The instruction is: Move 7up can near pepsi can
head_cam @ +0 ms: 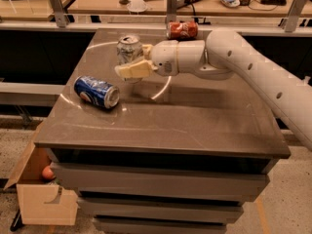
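The 7up can (128, 47), silvery with a silver top, is held upright just above the back middle of the table. My gripper (131, 60) is around it: one tan finger (132, 70) crosses in front of its lower part and the other sits at its right side. The gripper is shut on the can. The pepsi can (96, 91), dark blue with a round logo, lies on its side near the table's left edge, to the front left of the gripper. My white arm (253, 67) reaches in from the right.
A red can (182, 30) lies on its side at the table's back edge, behind the gripper. The brown table (195, 121) sits on stacked drawers. An open cardboard box (41, 194) stands on the floor at the lower left. A cluttered desk runs behind.
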